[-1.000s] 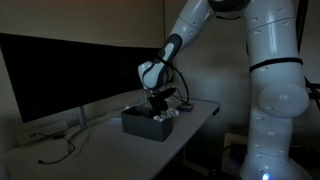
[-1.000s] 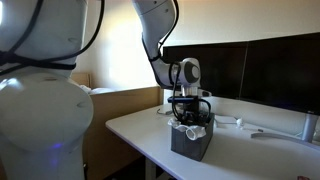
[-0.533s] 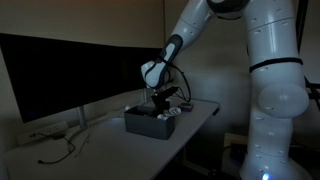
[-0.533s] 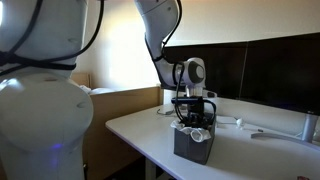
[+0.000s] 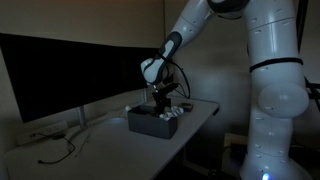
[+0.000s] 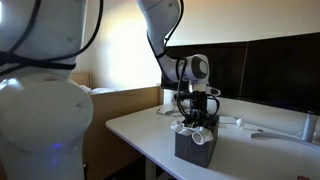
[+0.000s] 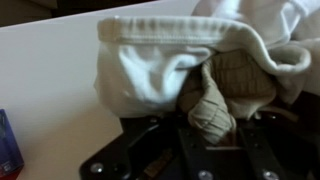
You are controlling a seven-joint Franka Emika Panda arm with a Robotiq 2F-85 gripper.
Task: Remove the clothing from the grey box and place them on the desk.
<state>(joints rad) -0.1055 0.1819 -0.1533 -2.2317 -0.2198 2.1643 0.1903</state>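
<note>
The grey box (image 5: 148, 123) (image 6: 198, 148) stands on the white desk (image 5: 100, 142) (image 6: 255, 158). Pale clothing (image 5: 169, 114) (image 6: 188, 128) bulges over its top edge. My gripper (image 5: 160, 105) (image 6: 198, 124) points down at a slight slant into the box in both exterior views. In the wrist view the gripper (image 7: 210, 125) is shut on a fold of tan knitted clothing (image 7: 212, 104). A white garment (image 7: 150, 68) lies bunched just beyond the tan fold. The box's inside is hidden by cloth.
A dark monitor (image 5: 60, 72) (image 6: 270, 68) stands along the back of the desk. Cables (image 5: 55, 150) trail on the desk near its base. A wooden cabinet (image 6: 120, 105) stands beyond the desk. A blue object (image 7: 6, 142) shows at the wrist view's edge.
The jaws have closed on the clothing. The gripper has risen a little, and the box has shifted slightly along the desk with it.
</note>
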